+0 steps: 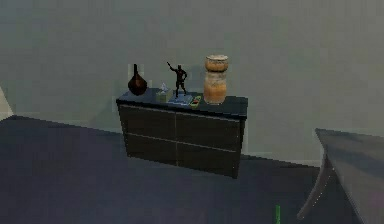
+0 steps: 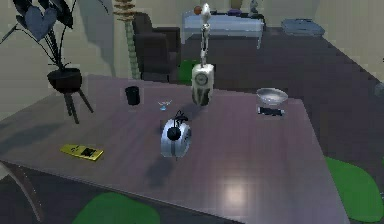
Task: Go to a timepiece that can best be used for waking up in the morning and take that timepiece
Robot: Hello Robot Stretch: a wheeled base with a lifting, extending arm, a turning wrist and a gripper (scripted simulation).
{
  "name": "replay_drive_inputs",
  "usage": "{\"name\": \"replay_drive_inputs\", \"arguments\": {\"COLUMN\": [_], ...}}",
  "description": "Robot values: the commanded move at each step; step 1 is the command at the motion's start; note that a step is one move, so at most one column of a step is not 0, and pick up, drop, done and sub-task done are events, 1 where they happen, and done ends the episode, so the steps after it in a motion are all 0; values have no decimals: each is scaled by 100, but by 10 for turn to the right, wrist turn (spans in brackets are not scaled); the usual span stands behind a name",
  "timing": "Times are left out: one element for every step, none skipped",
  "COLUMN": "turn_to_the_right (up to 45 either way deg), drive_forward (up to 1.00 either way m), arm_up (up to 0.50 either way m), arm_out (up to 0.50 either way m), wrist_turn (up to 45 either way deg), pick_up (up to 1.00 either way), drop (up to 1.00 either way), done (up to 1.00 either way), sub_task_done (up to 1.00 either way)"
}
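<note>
Alarm clock [image 2: 177, 139]: a round silver body with dark fittings on top. It stands upright on the table [image 2: 265, 165], about mid-table and somewhat toward the table's near edge. The face is turned roughly toward the right of the arm side view. The body is round, so there is no long axis to line up with; the top fittings are the only asymmetry.

Other things, placed by the table:
- potted plant [image 2: 62, 78] at the table's left end
- black cup [image 2: 132, 94] and small glass [image 2: 164, 103] toward the table's far edge, left of mid-table
- white upright thing with a yellowish stripe [image 2: 203, 85] at the far edge, mid-table
- grey bowl [image 2: 271, 98] toward the far right
- flat yellow thing [image 2: 81, 152] near the near-left edge

In the forward view a dark sideboard [image 1: 180, 130] stands against the wall, beyond a grey table corner at that view's lower right.

Gripper state: cannot tell, neither whether it grips nor what it carries.

Key relation (judgement): the clock lies just left of the arm side view's centre line, on the near half of the table, with bare tabletop all round it. The glass and the white upright thing are its nearest neighbours, both farther out on the table. A reach outward should therefore meet the clock first. A small forward shift of the base probably lines it up.

Risk: a round body may roll or tip if nudged from one side.
</note>
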Motion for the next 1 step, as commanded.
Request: {"name": "replay_drive_inputs", "arguments": {"turn_to_the_right": [0], "drive_forward": [0], "arm_up": [50], "arm_out": [0], "wrist_turn": [0], "pick_up": [0], "drop": [0], "done": [0], "sub_task_done": [0]}}
